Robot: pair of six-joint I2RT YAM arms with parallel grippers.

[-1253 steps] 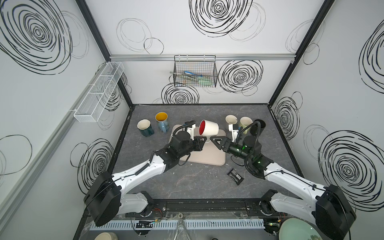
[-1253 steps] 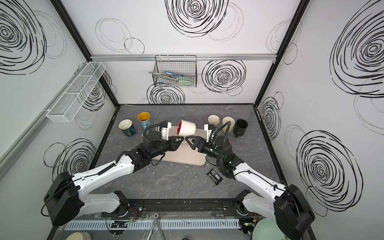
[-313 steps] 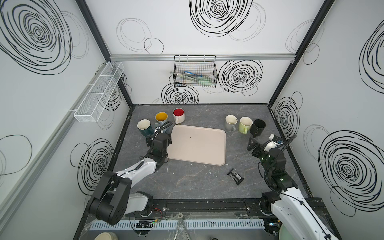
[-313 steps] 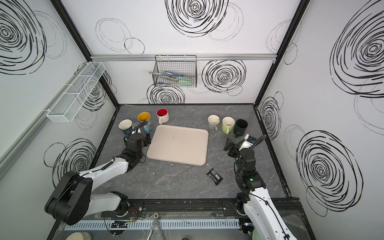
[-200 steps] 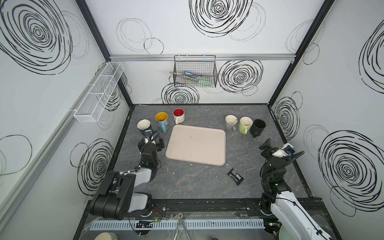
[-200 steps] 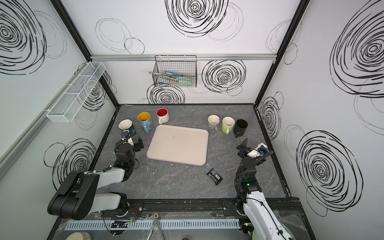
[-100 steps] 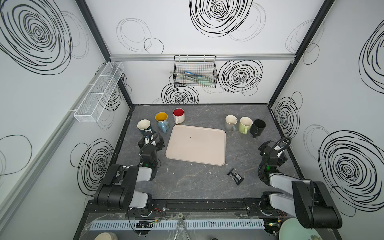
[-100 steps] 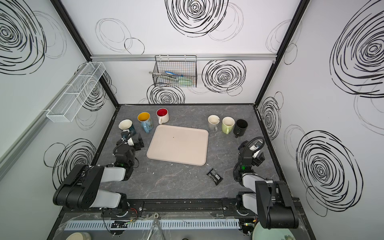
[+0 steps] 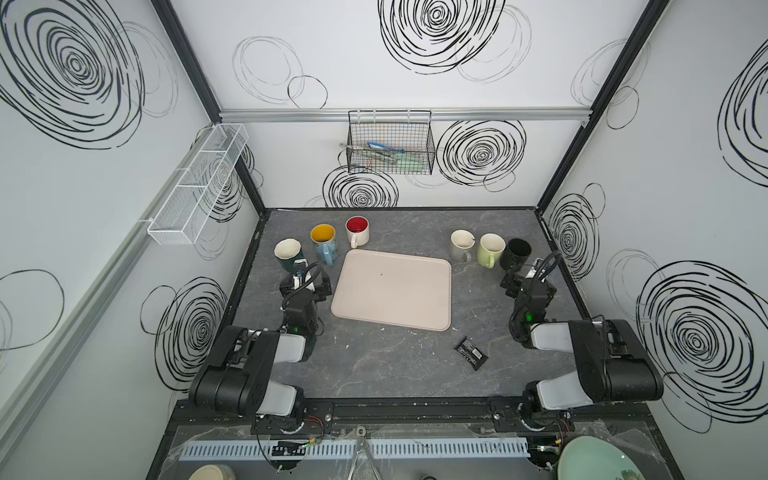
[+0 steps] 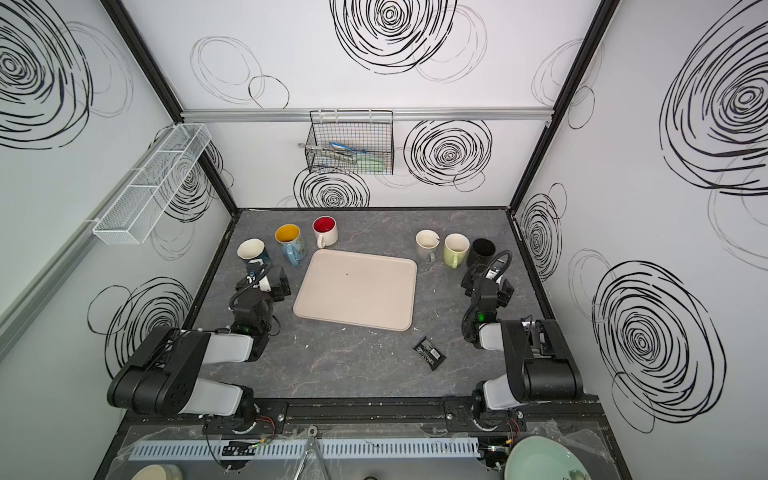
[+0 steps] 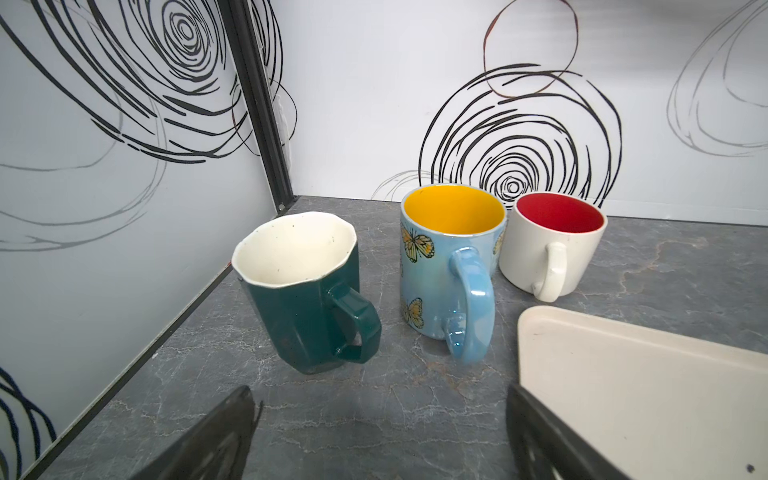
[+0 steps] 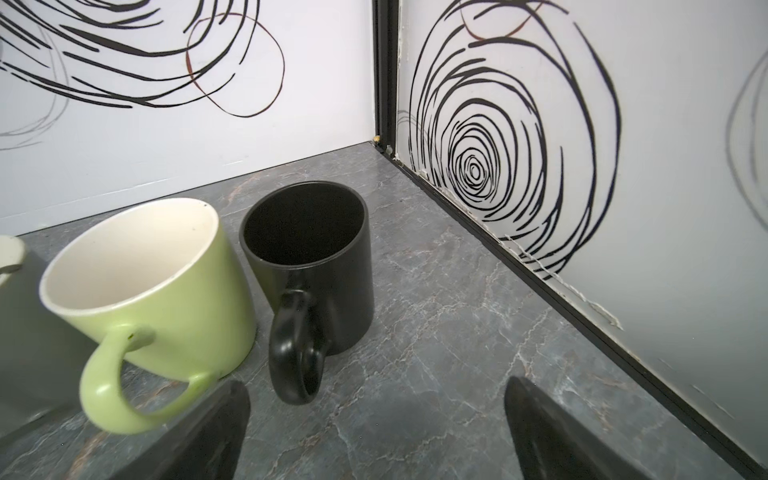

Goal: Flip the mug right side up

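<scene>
Parking both arms, red-lined mug (image 9: 357, 231) upright.
In a top view: mug on the surface (image 9: 395, 365), beside tray (image 9: 390, 291). Left wrist: left gripper (image 11: 376, 436) wide, empty; mug rigid, glazed, slippery, breakable (grab rim wall or handle). Right wrist: right gripper (image 12: 376, 432) wide, empty.
</scene>
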